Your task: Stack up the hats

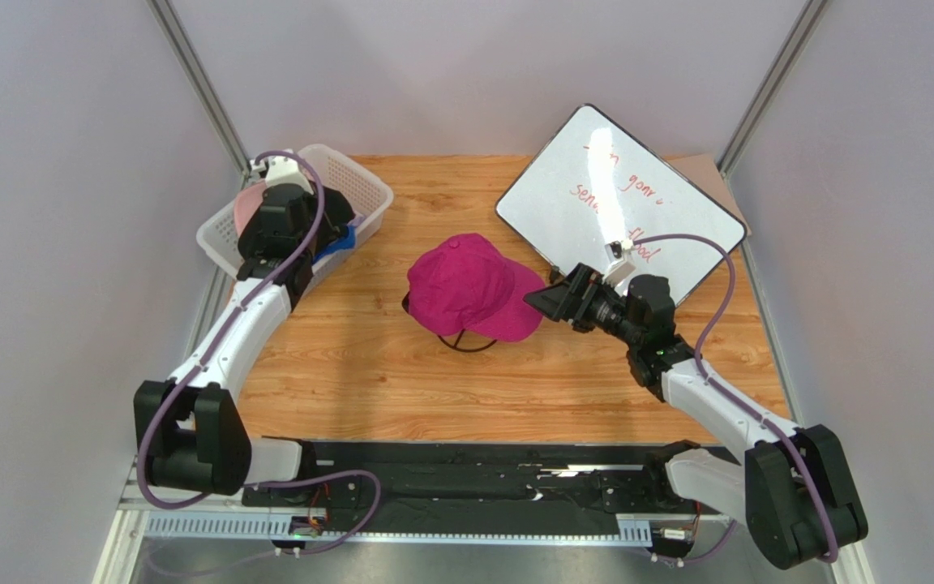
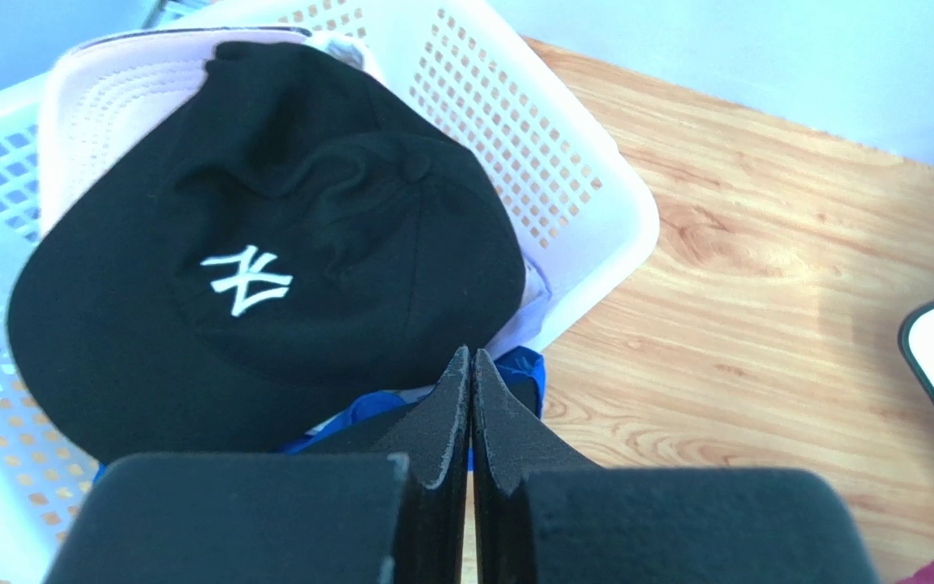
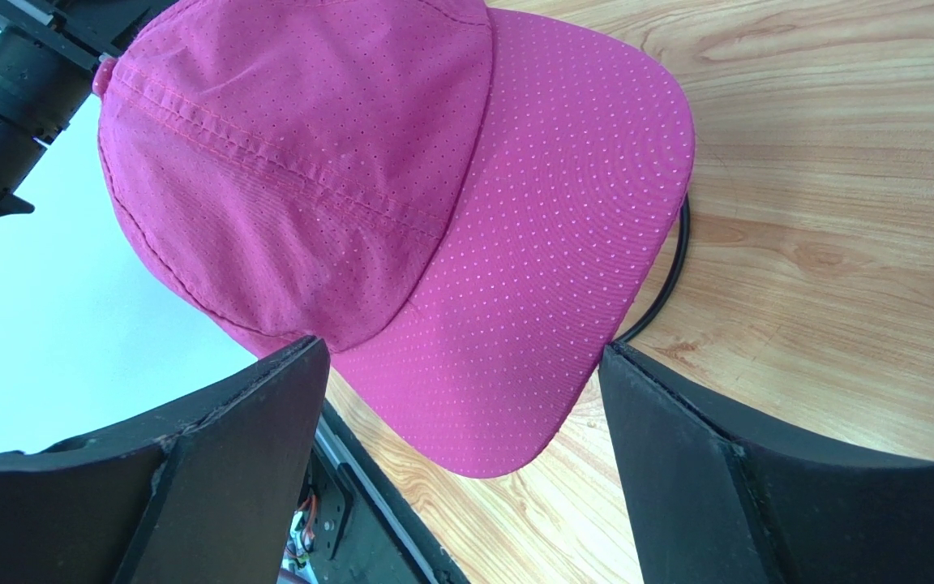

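Only close-up shows left gripper point(image 2: 472, 361) closed by black cap point(image 2: 265, 219); right gripper point(image 3: 462, 353) gapes at magenta cap point(image 3: 338, 146).

Dotted magenta cap point(image 1: 472, 286), black cap point(image 2: 314, 207) with white logo point(image 2: 247, 280), white basket point(image 2: 557, 183).

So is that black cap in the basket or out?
In: the black NY cap lies inside the white mesh basket, atop a pink cap.

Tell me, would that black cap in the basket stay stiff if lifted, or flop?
Probably floppy: the black cap shows soft creases across its fabric crown. Its brim looks flat and smooth, so likely stiffer. The cloth seems matte, so hardly slippery.
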`<state>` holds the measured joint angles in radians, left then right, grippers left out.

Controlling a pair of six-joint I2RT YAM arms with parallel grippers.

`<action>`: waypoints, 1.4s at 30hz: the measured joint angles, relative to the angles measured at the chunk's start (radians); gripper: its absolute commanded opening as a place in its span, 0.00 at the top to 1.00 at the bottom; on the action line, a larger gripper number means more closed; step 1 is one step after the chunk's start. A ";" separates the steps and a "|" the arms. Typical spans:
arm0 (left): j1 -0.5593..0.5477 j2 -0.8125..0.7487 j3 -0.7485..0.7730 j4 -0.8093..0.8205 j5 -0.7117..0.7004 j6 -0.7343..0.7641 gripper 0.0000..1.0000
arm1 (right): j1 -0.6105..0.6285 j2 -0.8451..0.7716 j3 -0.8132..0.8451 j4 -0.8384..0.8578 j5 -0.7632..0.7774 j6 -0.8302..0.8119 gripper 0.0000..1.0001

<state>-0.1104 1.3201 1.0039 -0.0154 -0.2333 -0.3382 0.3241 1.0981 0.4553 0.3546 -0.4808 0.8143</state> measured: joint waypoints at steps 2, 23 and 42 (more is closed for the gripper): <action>0.000 0.007 0.005 -0.009 0.015 0.008 0.76 | 0.000 0.000 0.000 0.000 0.000 0.000 0.12; 0.146 0.248 0.037 0.093 -0.126 -0.031 0.28 | 0.000 -0.034 0.000 -0.024 -0.001 -0.008 0.12; 0.193 0.522 0.316 0.170 -0.118 -0.002 0.36 | 0.000 0.000 0.001 -0.026 -0.020 -0.008 0.12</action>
<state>0.0826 1.8420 1.3197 0.1543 -0.3515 -0.3401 0.3237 1.0985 0.4564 0.3290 -0.5011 0.8059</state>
